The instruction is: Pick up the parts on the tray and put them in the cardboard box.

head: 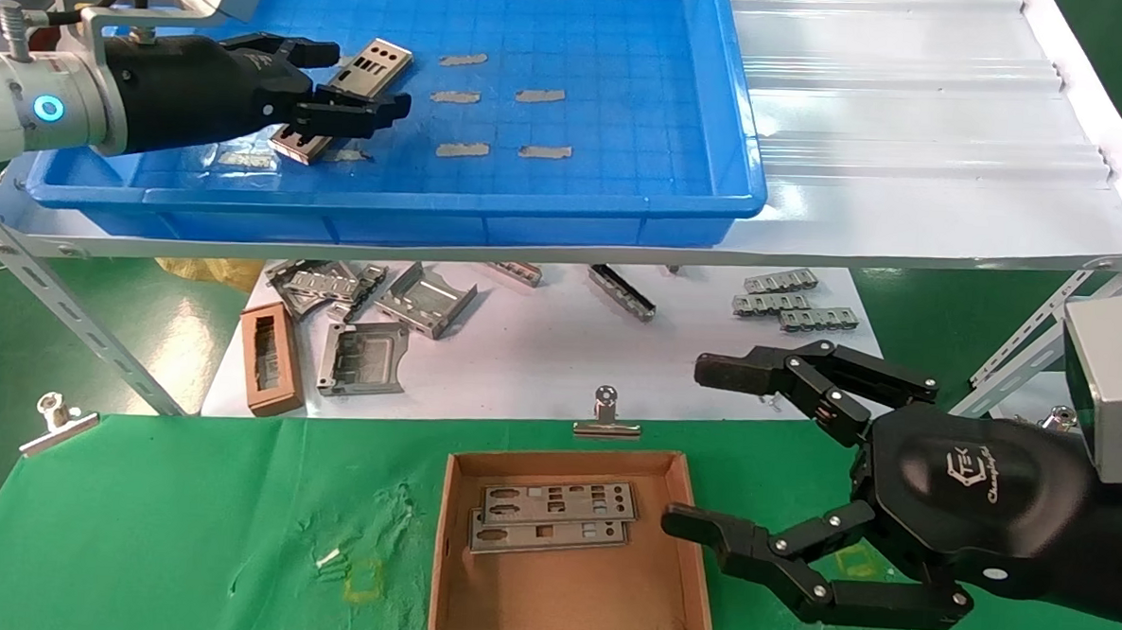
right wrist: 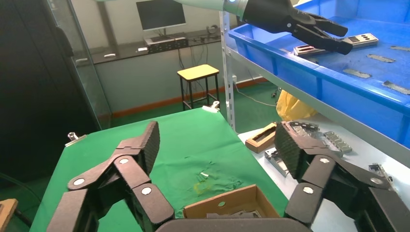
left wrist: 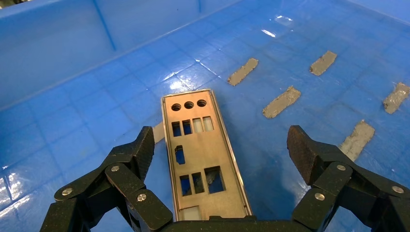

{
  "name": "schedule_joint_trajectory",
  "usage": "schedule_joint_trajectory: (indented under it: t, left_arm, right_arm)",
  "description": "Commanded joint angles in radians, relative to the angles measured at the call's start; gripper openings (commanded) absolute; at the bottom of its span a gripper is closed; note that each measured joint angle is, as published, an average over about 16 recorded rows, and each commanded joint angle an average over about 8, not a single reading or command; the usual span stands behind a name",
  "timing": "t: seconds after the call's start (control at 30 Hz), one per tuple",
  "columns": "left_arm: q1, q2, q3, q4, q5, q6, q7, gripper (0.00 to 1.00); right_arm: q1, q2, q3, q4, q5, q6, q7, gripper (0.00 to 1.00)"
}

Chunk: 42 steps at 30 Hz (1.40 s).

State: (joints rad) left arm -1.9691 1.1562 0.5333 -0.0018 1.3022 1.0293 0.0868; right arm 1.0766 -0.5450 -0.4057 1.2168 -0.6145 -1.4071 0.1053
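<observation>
A thin silver plate [head: 375, 61] with punched cutouts lies in the blue tray [head: 626, 119], near its left end. My left gripper [head: 370, 79] is open just above it, one finger on each side. In the left wrist view the plate [left wrist: 198, 159] lies on the tray floor [left wrist: 72, 58] between the open fingers, nearer one finger and touching neither. The cardboard box [head: 568, 590] sits on the green cloth and holds two plates [head: 552, 518]. My right gripper [head: 686, 444] is open and empty just right of the box. The right wrist view shows a corner of the box [right wrist: 227, 205].
Tape-residue strips [head: 542, 96] dot the tray floor. A white corrugated sheet [head: 910, 131] lies right of the tray. On the lower white shelf are grey brackets [head: 371, 326], a small brown frame [head: 270, 359] and ridged strips [head: 789, 301]. A metal clip [head: 604, 416] holds the cloth's far edge.
</observation>
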Motion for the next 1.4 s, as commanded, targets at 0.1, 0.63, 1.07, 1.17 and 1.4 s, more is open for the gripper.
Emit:
schedule_joint_trajectory:
  t: [0.1, 0.63, 1.07, 1.17, 1.4]
  left_arm:
    - [-0.001, 0.004, 0.003, 0.001, 0.005, -0.017, 0.001, 0.24]
    - [0.005, 0.000, -0.001, -0.005, -0.002, -0.011, 0.019, 0.00]
    - [0.013, -0.004, -0.013, -0.007, -0.019, 0.012, 0.035, 0.00]
    - [0.011, -0.006, -0.015, -0.009, -0.022, 0.010, 0.040, 0.00]
    - [0.013, -0.002, -0.027, -0.013, -0.039, -0.011, 0.060, 0.00]
  right_arm:
    - [0.000, 0.000, 0.000, 0.000, 0.000, 0.000, 0.000, 1.00]
    - [0.000, 0.000, 0.000, 0.000, 0.000, 0.000, 0.000, 1.00]
    - [0.000, 0.000, 0.000, 0.000, 0.000, 0.000, 0.000, 1.00]
    - [0.000, 0.000, 0.000, 0.000, 0.000, 0.000, 0.000, 1.00]
    - [0.000, 0.000, 0.000, 0.000, 0.000, 0.000, 0.000, 1.00]
